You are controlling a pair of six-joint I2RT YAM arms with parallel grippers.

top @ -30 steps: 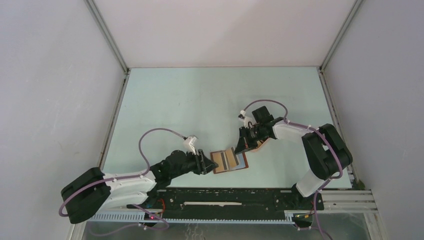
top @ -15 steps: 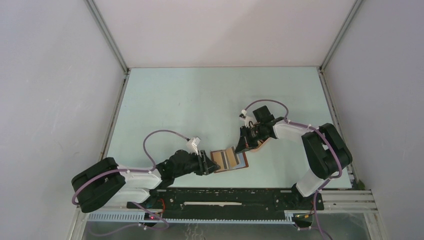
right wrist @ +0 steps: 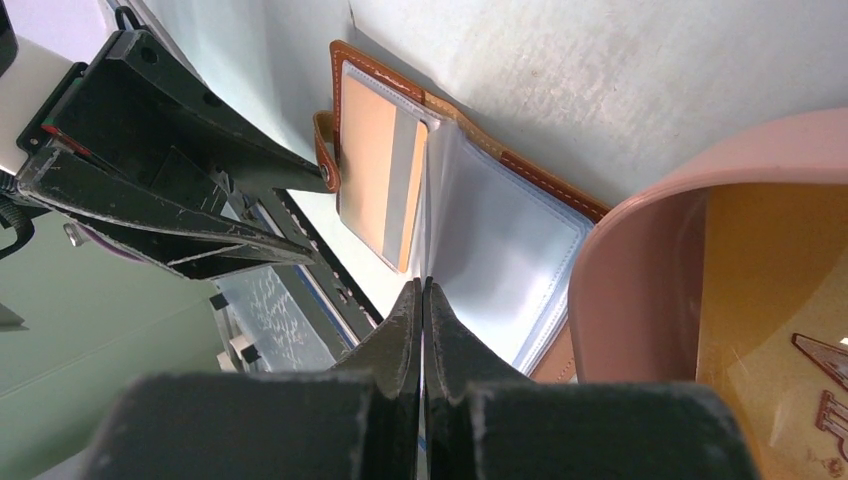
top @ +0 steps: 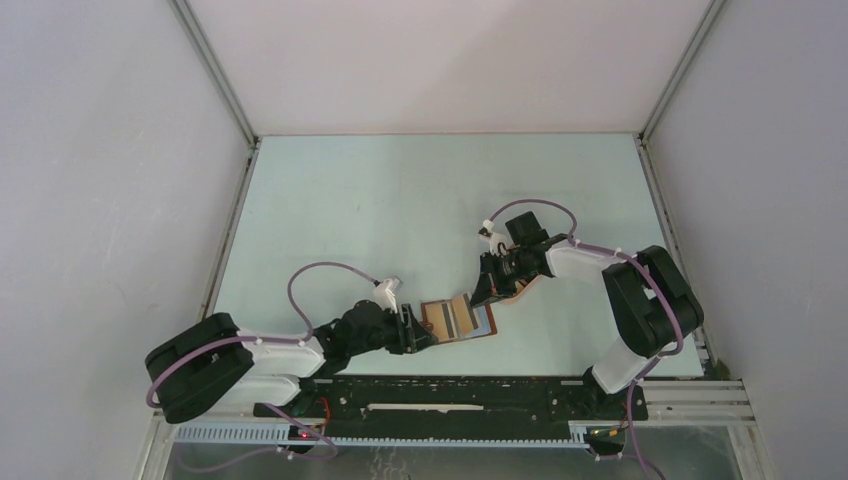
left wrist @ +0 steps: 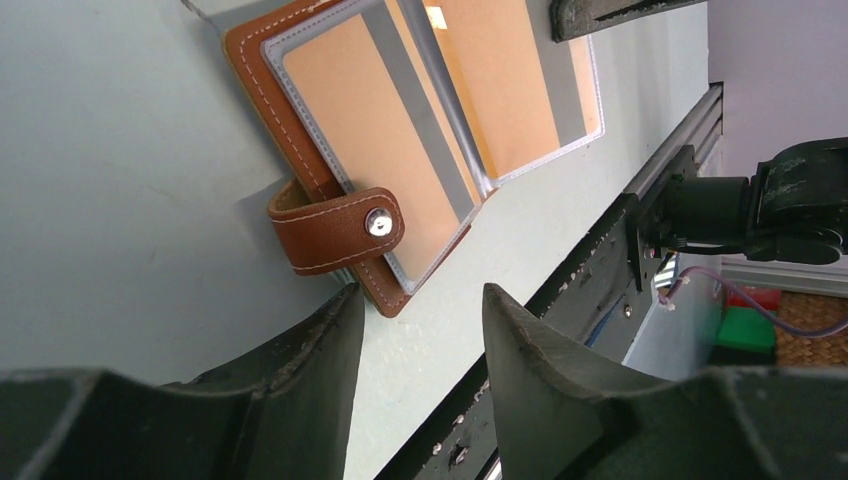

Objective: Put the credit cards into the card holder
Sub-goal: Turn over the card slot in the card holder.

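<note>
The card holder (top: 455,320), a brown leather wallet with clear sleeves, lies open on the table. In the left wrist view its snap tab (left wrist: 340,230) faces my left gripper (left wrist: 420,292), which is open and empty just short of the wallet's corner. Yellow-orange cards with a grey stripe (left wrist: 370,130) sit in the sleeves. My right gripper (right wrist: 424,283) is shut on a clear sleeve page (right wrist: 500,230) and holds it upright. One orange card (right wrist: 385,180) shows in the sleeve to its left. Black, white and light blue cards are not visible.
A pink oval tray (right wrist: 640,260) stands right against the wallet's far side, under my right wrist, with a gold-toned card (right wrist: 770,270) inside. The black base rail (top: 450,392) runs close along the table's near edge, just below the wallet.
The left arm's rear links swung right and up in the top view, and its gripper edged slightly toward the wallet's left edge. The right gripper and the wallet have not moved.
</note>
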